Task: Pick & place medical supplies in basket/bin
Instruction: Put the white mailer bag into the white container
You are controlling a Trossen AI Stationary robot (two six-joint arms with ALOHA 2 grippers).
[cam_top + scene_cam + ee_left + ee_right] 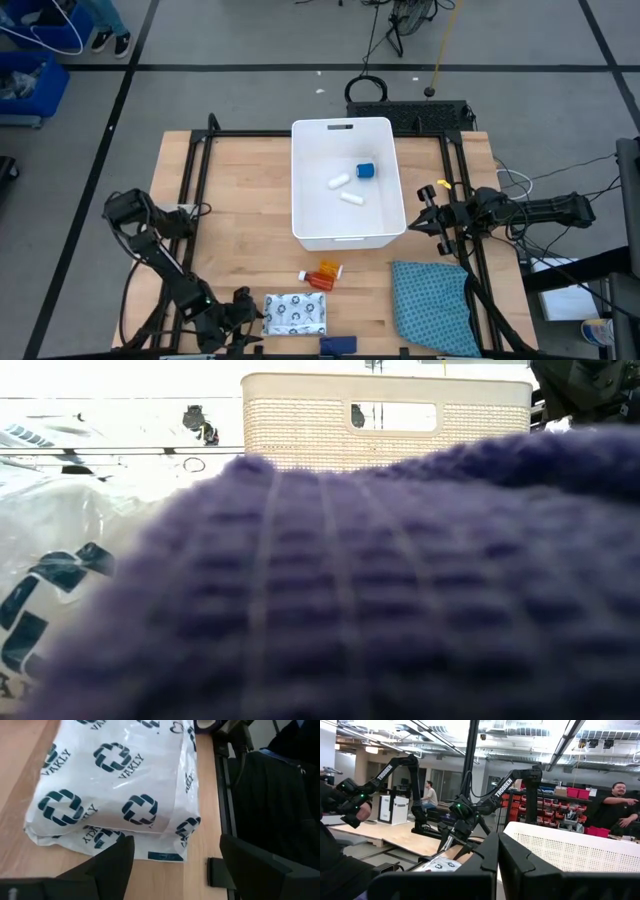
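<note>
Left gripper low at the table's near edge, fingers spread, just beside the white cross-patterned packet, right gripper beside the white tub, jaws apparently together, blue cube and two white rolls inside, orange pill bottles outside.

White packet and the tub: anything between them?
In the high view, the orange pill bottles lie on the table between the white packet and the tub; otherwise bare wood.
</note>
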